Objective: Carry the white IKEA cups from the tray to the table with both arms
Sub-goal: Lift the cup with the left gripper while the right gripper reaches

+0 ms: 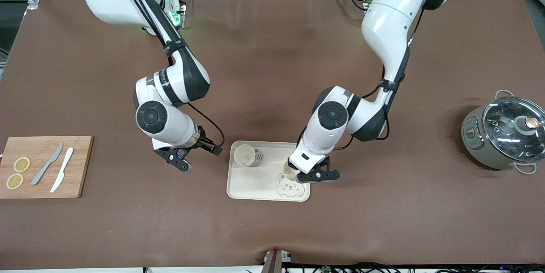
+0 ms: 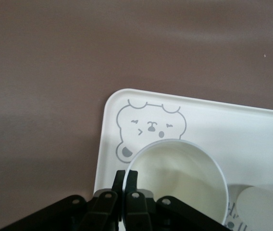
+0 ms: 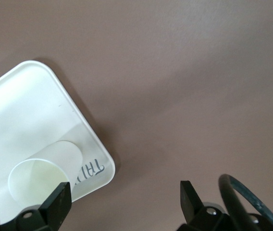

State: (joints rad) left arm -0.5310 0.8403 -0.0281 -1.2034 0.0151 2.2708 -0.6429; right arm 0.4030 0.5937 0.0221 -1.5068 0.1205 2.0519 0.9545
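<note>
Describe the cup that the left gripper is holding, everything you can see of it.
The held cup is small, round, handleless and plain off-white, and looks like smooth plastic or ceramic. It is upright, mouth up, and shows nothing inside. The left gripper is shut on its rim, one finger inside the wall and one outside. The cup is over the cream tray, at the tray's edge toward the left arm's end, just beside the printed bear. Whether its base rests on the tray cannot be told. The other cup stands apart.
</note>
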